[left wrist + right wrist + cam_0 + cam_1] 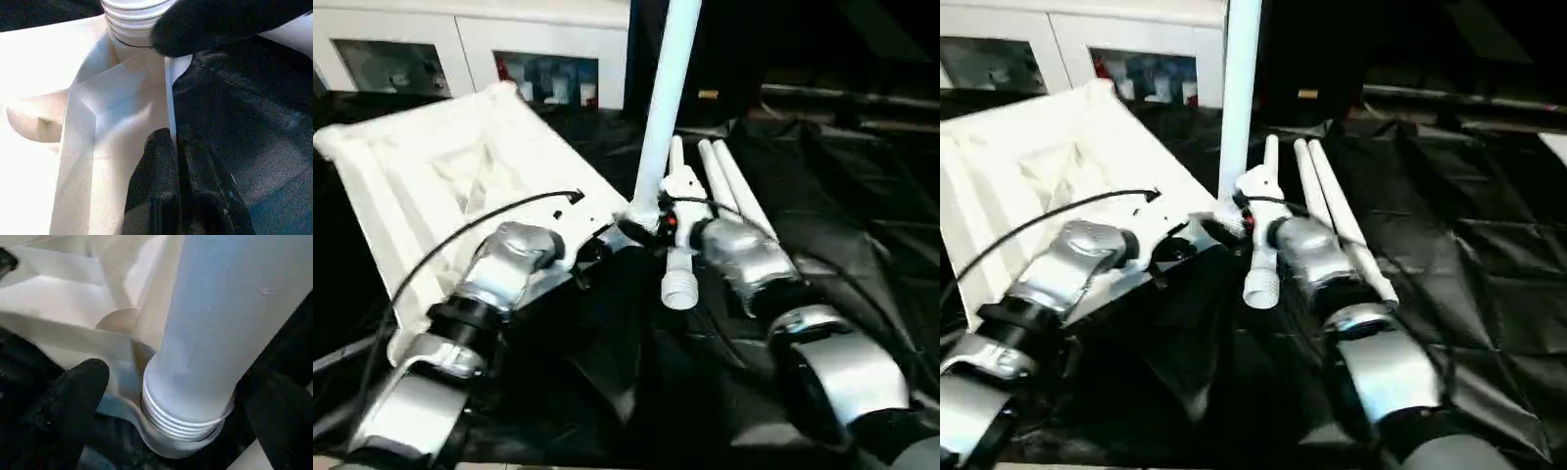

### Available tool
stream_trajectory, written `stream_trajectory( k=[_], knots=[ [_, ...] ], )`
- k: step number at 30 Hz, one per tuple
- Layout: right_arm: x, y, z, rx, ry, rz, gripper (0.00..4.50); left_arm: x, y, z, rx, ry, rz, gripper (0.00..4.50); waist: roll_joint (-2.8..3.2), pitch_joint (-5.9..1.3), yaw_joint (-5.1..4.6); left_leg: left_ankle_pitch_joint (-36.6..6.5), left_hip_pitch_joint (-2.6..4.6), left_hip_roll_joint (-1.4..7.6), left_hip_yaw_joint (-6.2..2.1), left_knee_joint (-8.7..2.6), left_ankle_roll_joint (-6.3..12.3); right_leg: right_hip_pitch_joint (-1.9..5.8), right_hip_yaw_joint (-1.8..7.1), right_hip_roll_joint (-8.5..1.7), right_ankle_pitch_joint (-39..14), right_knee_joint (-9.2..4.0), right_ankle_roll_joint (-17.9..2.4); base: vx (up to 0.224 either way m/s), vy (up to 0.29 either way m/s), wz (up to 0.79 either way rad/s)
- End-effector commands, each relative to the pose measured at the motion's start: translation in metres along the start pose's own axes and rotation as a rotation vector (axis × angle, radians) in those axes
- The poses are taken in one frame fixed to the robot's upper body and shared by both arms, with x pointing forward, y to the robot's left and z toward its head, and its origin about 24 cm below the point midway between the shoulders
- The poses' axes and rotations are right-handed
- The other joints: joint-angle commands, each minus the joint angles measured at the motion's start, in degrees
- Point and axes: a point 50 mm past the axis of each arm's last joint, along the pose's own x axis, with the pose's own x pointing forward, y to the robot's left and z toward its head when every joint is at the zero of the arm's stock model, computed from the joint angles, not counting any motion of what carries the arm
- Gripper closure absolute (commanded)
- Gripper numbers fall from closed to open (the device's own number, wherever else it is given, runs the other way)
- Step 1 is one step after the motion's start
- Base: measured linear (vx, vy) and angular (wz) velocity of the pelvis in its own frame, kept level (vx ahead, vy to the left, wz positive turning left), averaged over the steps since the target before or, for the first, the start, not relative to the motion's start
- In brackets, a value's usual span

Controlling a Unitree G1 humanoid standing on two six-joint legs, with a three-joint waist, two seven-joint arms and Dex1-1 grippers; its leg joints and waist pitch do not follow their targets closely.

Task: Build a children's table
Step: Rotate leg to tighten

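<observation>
Item: upturned tabletop (440,176) on the black-draped worktop (862,225), one leg (664,108) standing upright in its near corner socket (181,440), three loose legs (729,186) lying just beside it. Your left claw (171,142) is pinched together on the tabletop's edge rib near that socket; your right claw (161,396) stands apart, one finger either side of the leg's threaded base, gripping nothing. Before reaching for a loose leg, check that the threads sit fully home and the leg stands square, and keep the left clamp firm so the tabletop cannot slide.
</observation>
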Motion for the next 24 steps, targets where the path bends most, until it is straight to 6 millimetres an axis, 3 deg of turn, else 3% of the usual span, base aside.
stream_trajectory(
  k=[1, 4, 11, 18, 24],
  knots=[
    [-0.006, 0.004, -0.018, 0.027, 0.062, 0.085, 0.01, 0.002, -0.010, -0.009, 0.031, 0.017, -0.073, 4.50, 0.39, -3.22, 0.00, 0.9, -0.10, 1.55, 0.20, -2.26, 8.35, 3.84, 3.01, -4.10, 13.7, -2.31, -18.1, 0.000, 0.000, 0.00],
    [-0.012, 0.001, -0.018, 0.033, 0.043, 0.123, 0.01, -0.002, -0.012, -0.010, 0.054, -0.009, -0.127, 4.50, 0.48, -3.15, 0.12, -0.1, 0.05, 1.84, 0.21, -2.26, 8.06, 3.74, 2.96, -4.12, 11.1, -2.33, -18.6, 0.000, 0.000, 0.00],
    [-0.030, -0.005, -0.020, -0.006, 0.041, 0.244, 0.01, -0.019, -0.016, -0.019, 0.107, -0.015, -0.257, 4.50, 0.45, -3.23, 0.79, 1.8, 0.07, 1.90, 0.44, -1.78, 8.46, 3.67, 2.78, -3.93, 13.2, -1.70, -19.0, 0.000, 0.000, 0.00],
    [-0.037, -0.007, -0.014, -0.012, 0.001, 0.295, 0.01, -0.029, -0.018, -0.019, 0.125, -0.036, -0.316, 4.50, 0.46, -3.13, 0.89, -0.6, 0.00, 1.91, 0.43, -1.79, 6.76, 3.60, 2.90, -4.07, 9.2, -1.79, -18.5, 0.000, 0.000, 0.00],
    [-0.041, -0.004, -0.014, -0.024, -0.018, 0.352, 0.01, -0.033, -0.019, -0.024, 0.134, -0.029, -0.328, 4.50, 0.20, -2.98, 0.96, -0.9, -0.05, 1.78, 0.41, -1.69, 6.51, 3.57, 2.93, -3.98, 8.4, -1.72, -18.3, 0.000, 0.000, 0.00]
  ],
)
